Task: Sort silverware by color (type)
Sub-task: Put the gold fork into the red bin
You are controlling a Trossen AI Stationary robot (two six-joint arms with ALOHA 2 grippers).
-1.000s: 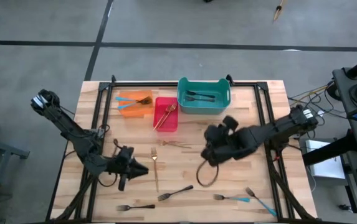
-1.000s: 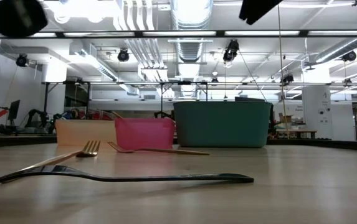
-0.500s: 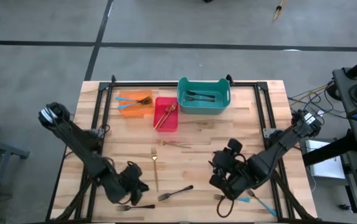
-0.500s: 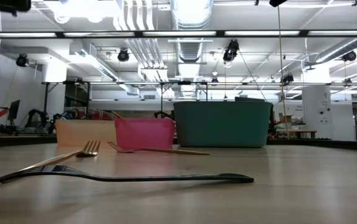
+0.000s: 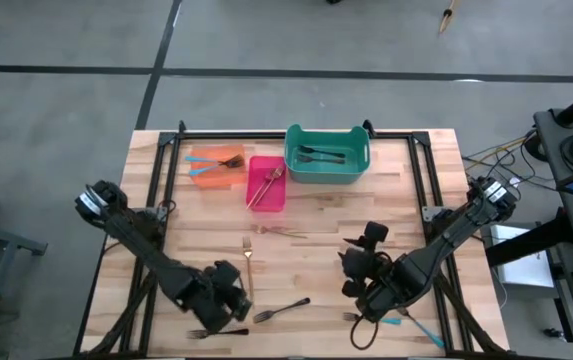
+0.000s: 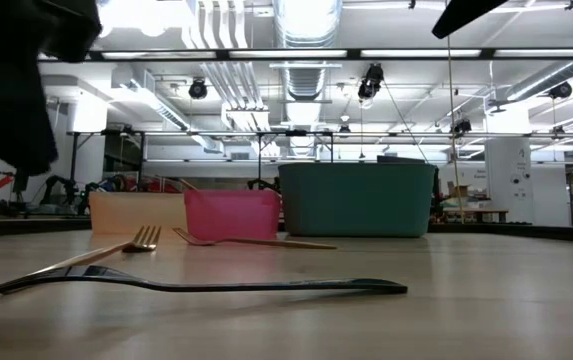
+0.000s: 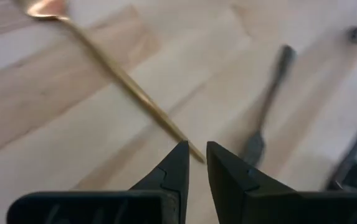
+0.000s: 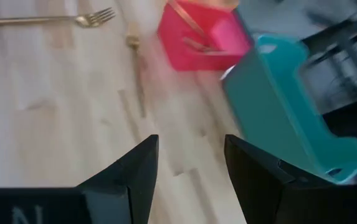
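The left gripper (image 5: 228, 305), fingers nearly together and empty, hovers low by a slim gold fork (image 5: 249, 270) and a dark grey fork (image 5: 282, 310) on the tabletop (image 5: 306, 215). The right gripper (image 5: 366, 290), fingers spread, is near a blue-handled fork (image 5: 378, 319). More forks lie in the bins.

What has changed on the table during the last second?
Both arms moved toward the table's front edge. The left gripper now hovers, nearly shut, by the dark forks; the right gripper is open, empty, near the blue-handled forks. No fork or bin shifted.
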